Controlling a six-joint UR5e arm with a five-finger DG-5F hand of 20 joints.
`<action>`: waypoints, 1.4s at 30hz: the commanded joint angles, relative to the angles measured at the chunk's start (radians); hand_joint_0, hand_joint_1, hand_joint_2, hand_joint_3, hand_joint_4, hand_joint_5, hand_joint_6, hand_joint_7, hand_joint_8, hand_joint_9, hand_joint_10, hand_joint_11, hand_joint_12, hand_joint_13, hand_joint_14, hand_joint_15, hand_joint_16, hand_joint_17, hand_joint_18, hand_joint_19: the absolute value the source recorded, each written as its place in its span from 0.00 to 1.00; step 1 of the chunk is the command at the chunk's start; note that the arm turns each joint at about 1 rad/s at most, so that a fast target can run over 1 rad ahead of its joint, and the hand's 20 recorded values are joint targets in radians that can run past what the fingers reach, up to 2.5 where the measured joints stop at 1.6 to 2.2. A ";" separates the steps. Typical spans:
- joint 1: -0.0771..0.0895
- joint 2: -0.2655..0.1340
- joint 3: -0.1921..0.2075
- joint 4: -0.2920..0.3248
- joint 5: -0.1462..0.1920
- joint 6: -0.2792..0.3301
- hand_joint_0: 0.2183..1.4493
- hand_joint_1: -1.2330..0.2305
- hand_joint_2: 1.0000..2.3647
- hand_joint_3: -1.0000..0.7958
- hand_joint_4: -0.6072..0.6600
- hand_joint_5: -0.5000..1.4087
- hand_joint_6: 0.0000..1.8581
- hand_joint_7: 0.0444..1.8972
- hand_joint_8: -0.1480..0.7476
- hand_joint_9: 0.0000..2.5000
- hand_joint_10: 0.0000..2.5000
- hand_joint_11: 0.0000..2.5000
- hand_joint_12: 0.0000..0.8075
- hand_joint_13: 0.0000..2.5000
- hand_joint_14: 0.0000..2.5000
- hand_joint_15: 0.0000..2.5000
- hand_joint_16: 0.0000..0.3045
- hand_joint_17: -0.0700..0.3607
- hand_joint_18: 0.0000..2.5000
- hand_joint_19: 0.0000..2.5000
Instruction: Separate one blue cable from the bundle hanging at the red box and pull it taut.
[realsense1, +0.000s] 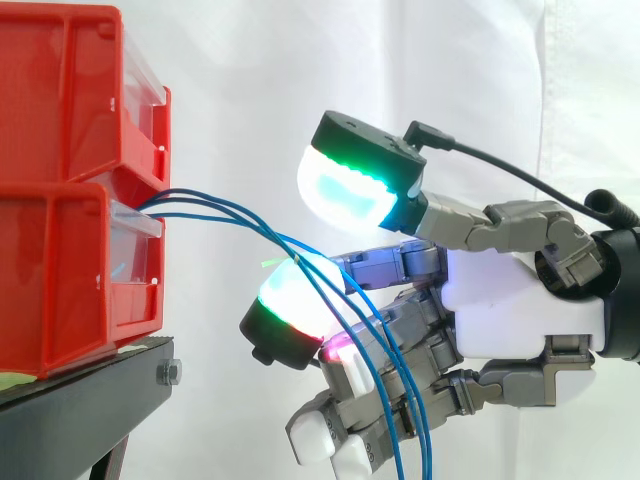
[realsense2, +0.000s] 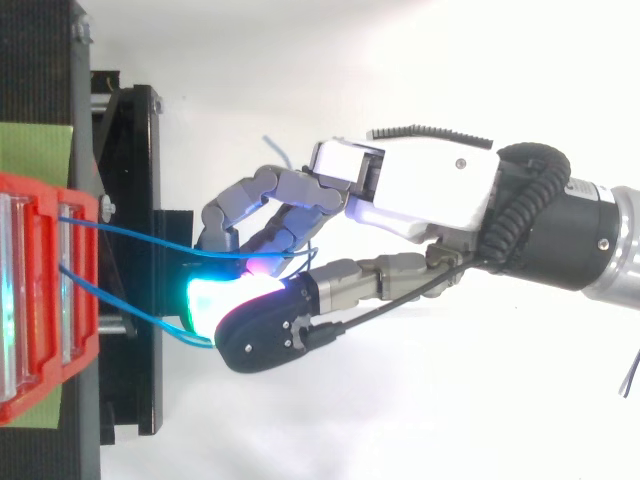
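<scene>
My robot hand (realsense1: 520, 300) sits level with the lower red bin (realsense1: 60, 280), off that bin's front and clear of it. The blue cables (realsense1: 255, 225) leave the bin at the top edge of its front, arc away from it toward me and drop down across my fingers (realsense1: 400, 330). These fingers are not closed around the cables, which hang across a green-glowing pad (realsense1: 295, 300) and the curled ones beneath it. A magenta glow shows where they cross. My thumb (realsense1: 345, 190), glowing cyan and green, stands raised above the cables, farther from the bin's base. From above, two cables (realsense2: 140, 232) run out from the bin apart from each other. They sag in curves, not taut.
</scene>
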 joint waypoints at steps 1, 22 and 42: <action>0.000 0.000 0.001 0.000 0.000 -0.003 0.31 0.51 0.00 0.31 0.53 0.17 0.48 0.53 0.48 0.42 0.01 0.34 0.42 0.32 0.01 0.20 0.16 0.41 0.26 0.23; -0.012 0.000 -0.028 0.046 0.000 -0.045 0.40 0.28 0.00 0.28 0.52 0.15 0.50 0.49 0.42 0.36 0.01 0.34 0.38 0.29 0.01 0.19 0.15 0.41 0.24 0.19; -0.032 -0.001 -0.028 0.011 -0.005 -0.080 0.26 0.37 0.00 0.28 0.54 0.14 0.49 0.46 0.47 0.32 0.00 0.58 0.42 0.32 0.01 0.26 0.16 0.42 0.24 0.22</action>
